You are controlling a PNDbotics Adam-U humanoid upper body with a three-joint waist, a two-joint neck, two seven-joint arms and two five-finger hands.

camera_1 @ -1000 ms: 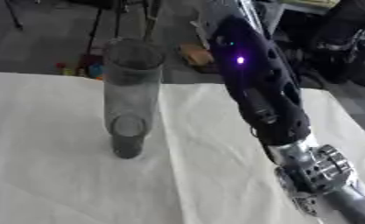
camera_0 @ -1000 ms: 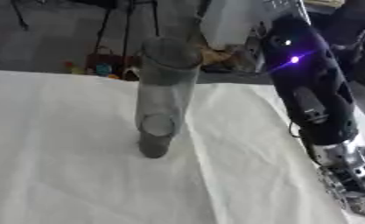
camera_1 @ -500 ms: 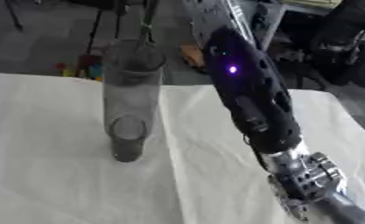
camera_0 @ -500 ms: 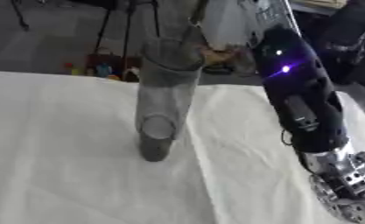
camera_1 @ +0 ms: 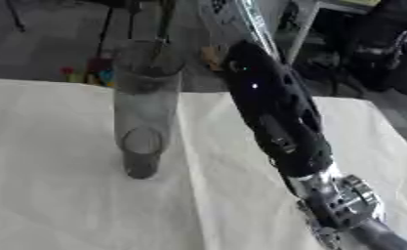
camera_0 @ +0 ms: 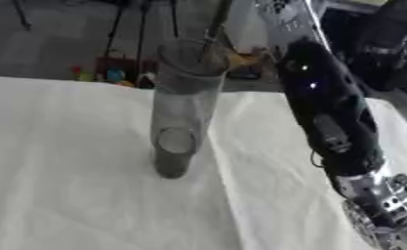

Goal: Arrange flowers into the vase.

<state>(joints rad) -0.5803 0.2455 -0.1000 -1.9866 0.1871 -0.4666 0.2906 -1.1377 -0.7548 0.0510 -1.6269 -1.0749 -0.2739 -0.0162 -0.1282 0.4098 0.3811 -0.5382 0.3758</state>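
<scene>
Standing upright on the white cloth (camera_0: 78,195) that covers the bench, the vase (camera_0: 179,128) is a tall, clear cylinder with a darker, thicker base and an open round mouth at the top. We see it left of centre in the left eye view and further left in the right eye view, with its foot resting on the cloth and its rim reaching above the bench's far edge. A pale oval shows low on its wall, just above the base; we cannot tell whether this is a reflection or something inside. We can make out a thin stem in the vase's mouth.

To the vase's right, and apart from it, our right arm (camera_1: 274,117) crosses the scene on a diagonal from the upper middle toward the lower right corner. Its black forearm shell carries two small lit spots, and it ends in a silver elbow joint (camera_1: 339,197) near the lower right corner. Our right hand lies beyond the picture edge, so we cannot tell how its fingers stand or whether it holds anything. Our left hand shows in neither view.

Beyond the bench we see a dark floor, thin black stand legs and some small coloured objects (camera_0: 104,74) behind the vase.
</scene>
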